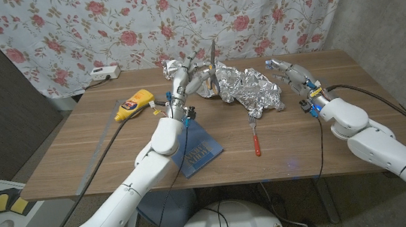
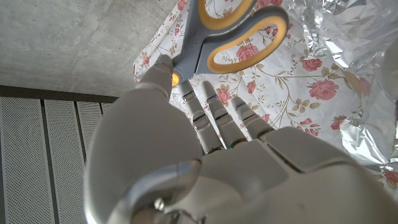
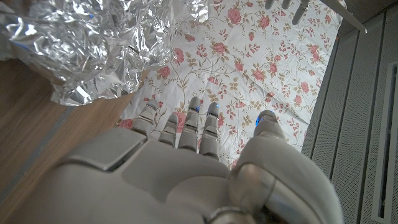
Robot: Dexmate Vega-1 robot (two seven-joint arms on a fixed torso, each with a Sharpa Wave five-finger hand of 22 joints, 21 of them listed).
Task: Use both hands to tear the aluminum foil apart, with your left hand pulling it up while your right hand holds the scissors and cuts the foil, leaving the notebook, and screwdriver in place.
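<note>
A crumpled sheet of aluminum foil lies at the back middle of the wooden table. My left hand is raised at the foil's left end. In the left wrist view this hand pinches grey scissors with yellow-lined handles near the pivot, the thumb pressed on them and foil beside them. In the head view the scissors point a blade upward. My right hand hovers just right of the foil, fingers spread, holding nothing. From the right wrist, that hand reaches toward the foil.
A blue notebook lies under my left forearm. A red-handled screwdriver lies in front of the foil. A yellow object sits at the back left, a white power strip behind it. A floral curtain hangs behind.
</note>
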